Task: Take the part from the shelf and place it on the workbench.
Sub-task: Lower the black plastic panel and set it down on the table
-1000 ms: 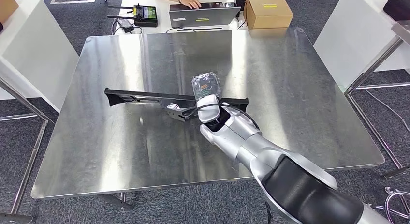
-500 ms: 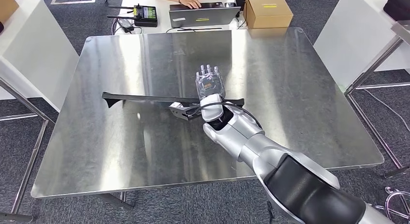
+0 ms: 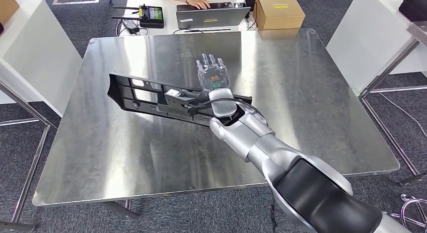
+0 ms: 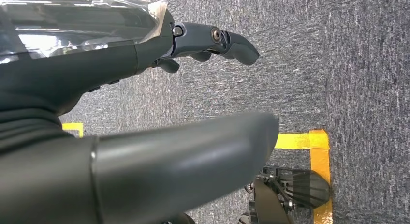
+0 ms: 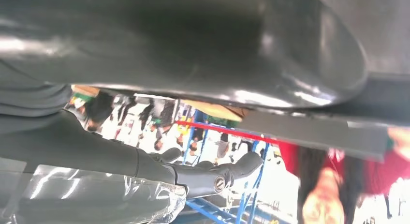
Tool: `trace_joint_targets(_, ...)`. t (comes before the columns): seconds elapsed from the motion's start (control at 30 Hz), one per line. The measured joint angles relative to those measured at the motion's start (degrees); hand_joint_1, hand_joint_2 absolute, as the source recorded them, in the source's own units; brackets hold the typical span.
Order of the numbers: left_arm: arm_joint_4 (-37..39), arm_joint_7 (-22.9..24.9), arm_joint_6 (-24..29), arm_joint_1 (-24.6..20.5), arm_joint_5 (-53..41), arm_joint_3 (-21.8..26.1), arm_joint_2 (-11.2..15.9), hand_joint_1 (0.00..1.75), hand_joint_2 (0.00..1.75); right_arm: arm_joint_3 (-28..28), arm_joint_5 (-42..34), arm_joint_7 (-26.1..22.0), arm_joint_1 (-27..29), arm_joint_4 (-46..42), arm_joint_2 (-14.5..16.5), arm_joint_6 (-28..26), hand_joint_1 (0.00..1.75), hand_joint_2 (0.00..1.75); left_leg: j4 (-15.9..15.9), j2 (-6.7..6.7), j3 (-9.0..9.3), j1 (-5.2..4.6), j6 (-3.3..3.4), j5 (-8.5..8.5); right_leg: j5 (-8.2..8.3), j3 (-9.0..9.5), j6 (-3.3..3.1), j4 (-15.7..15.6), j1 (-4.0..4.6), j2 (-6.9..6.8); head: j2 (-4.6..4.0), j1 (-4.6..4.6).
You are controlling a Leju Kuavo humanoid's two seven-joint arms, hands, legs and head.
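We judge the lifting step to be under way: the long black part [image 3: 151,97] lies across the middle of the steel worktop [image 3: 312,117], and our right hand [image 3: 214,74] is stretched out flat above its right-hand portion. The fingers [image 3: 211,61] are spread and extended away from us, with the part still held at the palm. Our left hand [image 4: 145,112] hangs over grey carpet with its fingers loosely apart and nothing between them.

What remains, as we read it, is to lift the part off the worktop with the right hand without catching the part's raised bracket [image 3: 173,94], which sits just beside the wrist cable; a careless pull could drag the part.

Compared with half a second ago, the part has tipped over: then we saw only its thin edge, now its broad face with the cut-outs is turned up, and its left end sits a little farther from us. The right hand has also moved slightly farther across the worktop
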Motion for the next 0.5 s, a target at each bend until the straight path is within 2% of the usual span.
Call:
trace_joint_targets(0.3,0.0,0.4,0.2,0.0,0.2,0.1,0.0,0.00,0.00,-4.8,-0.8,-6.3,-4.0,-3.7,3.9,-5.9,0.00,0.00,0.0,0.02,0.11,0.02,0.00,0.00,-0.01,0.06,-0.01,0.0,0.05,0.01,0.00,0.00)
trace_joint_targets(0.5,0.0,0.4,0.4,0.0,0.2,0.1,0.0,0.00,0.00,-6.2,-0.7,-7.7,-5.3,-5.8,5.5,-7.4,0.00,0.00,0.0,0.00,0.21,0.03,0.00,0.00,-0.01,0.16,-0.01,0.0,0.04,0.00,0.00,-0.01)
